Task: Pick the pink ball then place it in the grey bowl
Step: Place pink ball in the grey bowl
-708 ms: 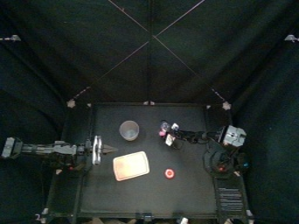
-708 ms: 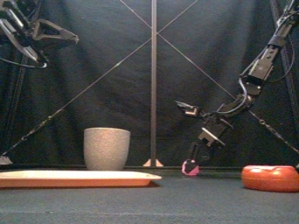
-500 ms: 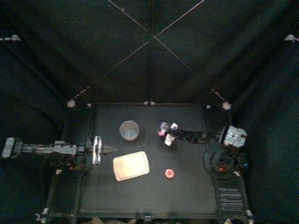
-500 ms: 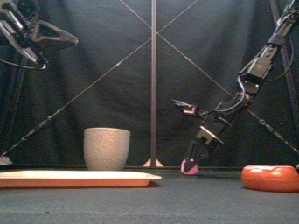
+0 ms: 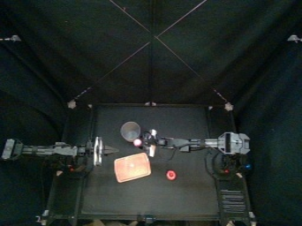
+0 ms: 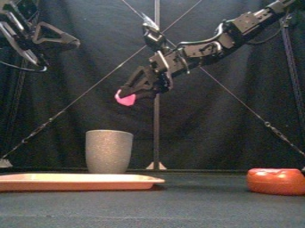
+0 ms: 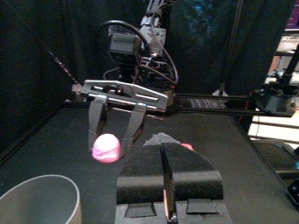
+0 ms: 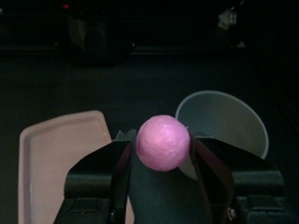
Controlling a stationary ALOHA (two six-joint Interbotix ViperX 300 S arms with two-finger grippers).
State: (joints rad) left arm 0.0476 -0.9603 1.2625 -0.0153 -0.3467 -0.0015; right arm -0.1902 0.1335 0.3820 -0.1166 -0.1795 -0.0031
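Big jump in half a second. The right hand (image 6: 131, 94) was down low near the worktop (image 5: 189, 196), right of the middle, with the pink ball (image 6: 124, 99) pinched just off the surface. Now that arm has swung up and across, and the ball is high in the air near the grey speckled cup (image 6: 109, 150), which is the task's "bowl". So the pick is done and this looks like the carry.

The grip looks solid. In the right wrist view the two jaws are closed in on either side of the ball, and it bulges out between them. No sign of it slipping that I can make out.

I don't think it's lined up yet, though. From the front the ball hangs well above the cup, about over its right-hand rim. From above it sits just beside the cup on that side, not over the mouth. My guess is it needs to move a bit further left and come down before letting go. A drop from that height could catch the rim and bounce out.

Nothing else has moved. The left hand (image 7: 172, 149) is parked off on its own side, jaws pressed together with nothing in them. The pink tray (image 6: 78, 181) lies flat at the front left, and a red toy (image 6: 276, 181) sits off to the right, well clear of all this.
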